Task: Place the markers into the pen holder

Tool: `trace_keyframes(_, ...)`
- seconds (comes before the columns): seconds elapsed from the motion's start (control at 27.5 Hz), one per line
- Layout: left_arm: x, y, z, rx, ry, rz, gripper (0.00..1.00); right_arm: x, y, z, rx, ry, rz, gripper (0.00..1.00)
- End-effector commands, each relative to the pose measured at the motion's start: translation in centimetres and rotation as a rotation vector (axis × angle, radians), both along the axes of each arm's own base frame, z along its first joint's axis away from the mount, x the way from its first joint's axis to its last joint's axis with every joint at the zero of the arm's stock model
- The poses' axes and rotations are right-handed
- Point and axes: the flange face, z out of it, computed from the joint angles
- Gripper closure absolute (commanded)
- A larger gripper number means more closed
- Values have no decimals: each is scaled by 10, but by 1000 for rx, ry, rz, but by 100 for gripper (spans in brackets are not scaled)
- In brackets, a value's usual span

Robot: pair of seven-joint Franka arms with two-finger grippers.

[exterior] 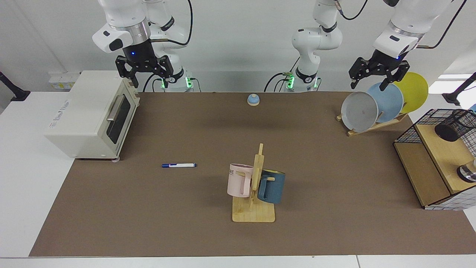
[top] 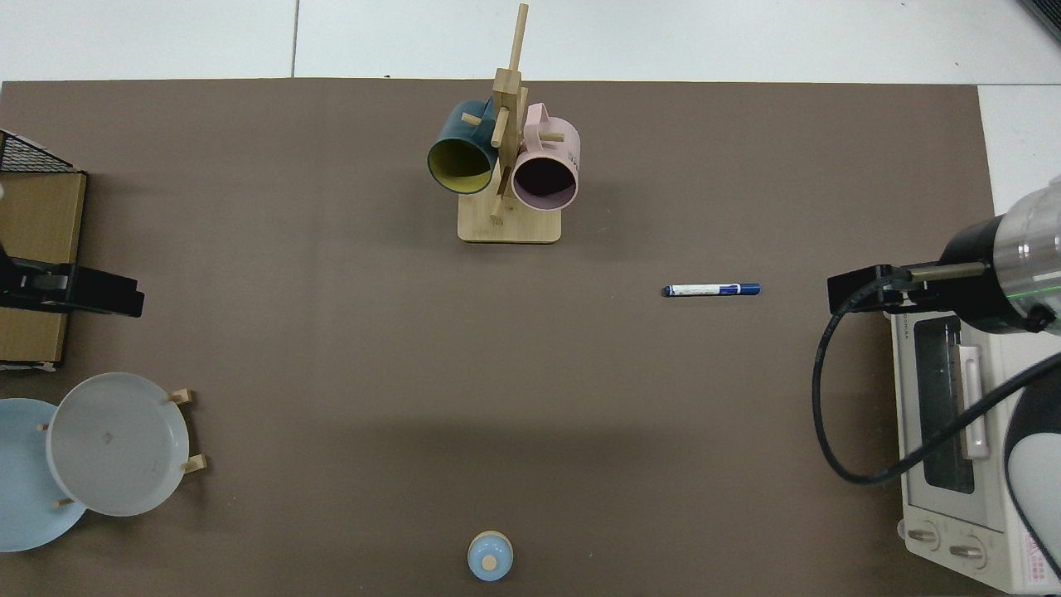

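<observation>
Right pincer [exterior: 144,70]: it hangs high above the toaster oven [exterior: 91,115], at the back corner of the surface; its fingers are spread wide and it holds nothing.
Left pincer [exterior: 379,74]: it hangs above the plate rack [exterior: 375,124] at the other end, fingers also apart, empty; this arm waits.
Marker [exterior: 179,165]: it lies flat on the brown surface [exterior: 186,223], alone, between the toaster oven and the mug stand, blue cap pointing toward the oven side. Nothing touches it.
Pen holder [exterior: 455,125]: the black mesh cup is on the upper wooden shelf of the wire rack [exterior: 433,163], far from the marker. It seems to lie tilted on its side, but I cannot tell this surely.
Step in hand: I judge the task is not started; the marker is not yet grasped.
Next move: the right pincer is the nearer one, so it should come down over the marker and close across the thin barrel. The marker then must cross the whole surface, perhaps with a hand-over to the left arm.
In the way: the mug stand [exterior: 254,208] with the pink mug [exterior: 238,180] and blue mug [exterior: 273,186] stands on the direct path; the rack's wire walls crowd the holder.
Other things: a small bell [exterior: 253,99] near the back edge, well apart.
</observation>
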Motion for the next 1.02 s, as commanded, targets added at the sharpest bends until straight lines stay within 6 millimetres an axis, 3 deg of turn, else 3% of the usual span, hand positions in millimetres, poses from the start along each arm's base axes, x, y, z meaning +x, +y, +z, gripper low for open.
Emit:
trace_keyframes(0.0,-7,2,1,11,-1,8,0,1,-2,0,10,-9,18,0)
trace_keyframes(0.98,-7,2,1,11,-1,8,0,-2,-2,3,9,-14,15,0)
